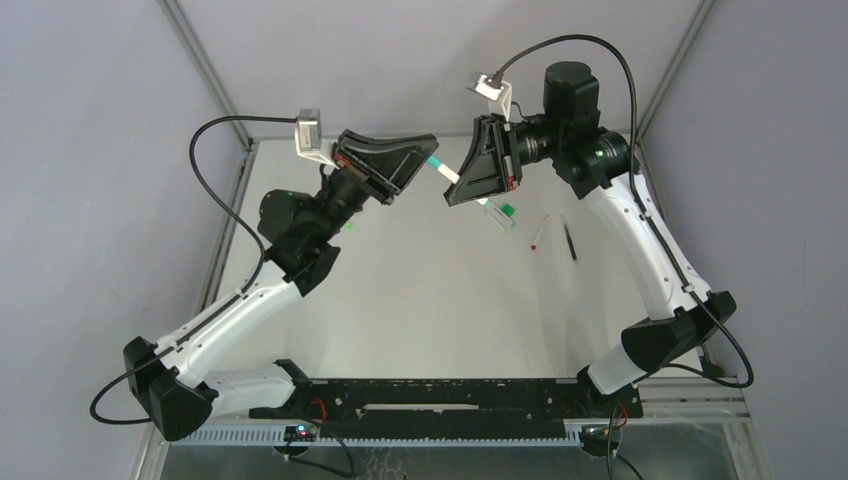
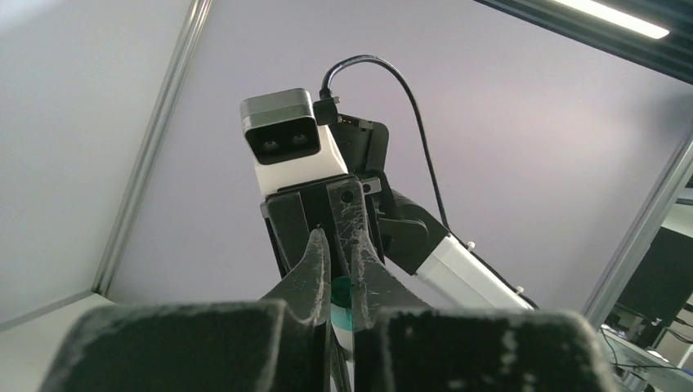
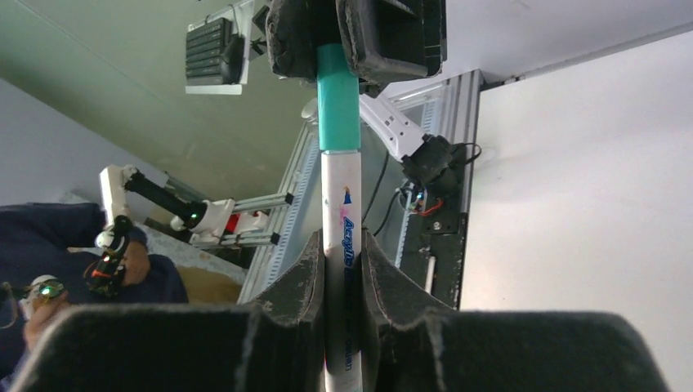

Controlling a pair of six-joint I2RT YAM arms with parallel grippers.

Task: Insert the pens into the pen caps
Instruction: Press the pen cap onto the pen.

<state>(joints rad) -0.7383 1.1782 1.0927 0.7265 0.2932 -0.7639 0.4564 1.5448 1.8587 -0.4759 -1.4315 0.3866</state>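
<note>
Pens [image 1: 448,174]: one held, three on table [image 1: 420,290].

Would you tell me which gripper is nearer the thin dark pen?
Right. Seen from above, the right gripper hangs left of the thin dark pen; the left gripper farther left.

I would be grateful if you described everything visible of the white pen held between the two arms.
The pen is a slim white barrel, plastic by the look of it, with blue printed lettering and a teal cap on one end. It is held in the air above the table: the right gripper has its jaws shut on the barrel, the left gripper's closed fingers are against the cap.
</note>
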